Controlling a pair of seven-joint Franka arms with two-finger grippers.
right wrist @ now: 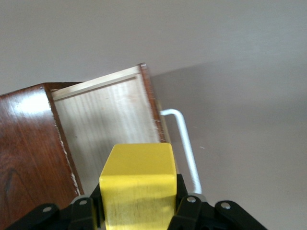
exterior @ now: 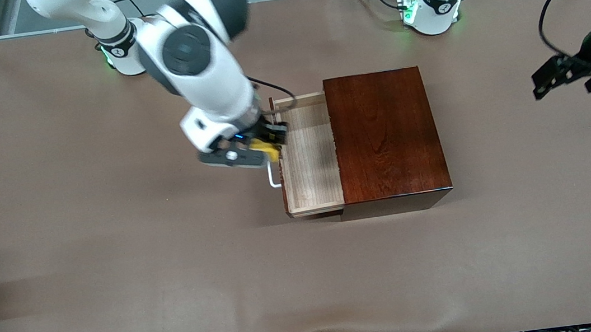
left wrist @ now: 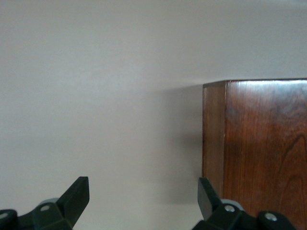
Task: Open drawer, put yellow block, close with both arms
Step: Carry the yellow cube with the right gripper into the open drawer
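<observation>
The drawer [exterior: 308,153] stands pulled out of the reddish-brown wooden box [exterior: 387,132] toward the right arm's end, its pale tray bare and its white handle [exterior: 273,177] showing. My right gripper [exterior: 270,142] is shut on the yellow block [exterior: 264,148] and hangs over the drawer's dark front edge. In the right wrist view the yellow block [right wrist: 139,182] sits between the fingers [right wrist: 189,203], above the drawer [right wrist: 105,124] and beside the handle [right wrist: 184,143]. My left gripper [exterior: 542,82] waits open past the box at the left arm's end of the table, holding nothing. The left wrist view shows its fingers [left wrist: 76,194] apart and the box [left wrist: 259,148].
The brown table cover [exterior: 113,239] is bare around the box. A black cable [exterior: 550,10] loops from the left arm. The arm bases [exterior: 431,8] stand along the table's edge farthest from the front camera.
</observation>
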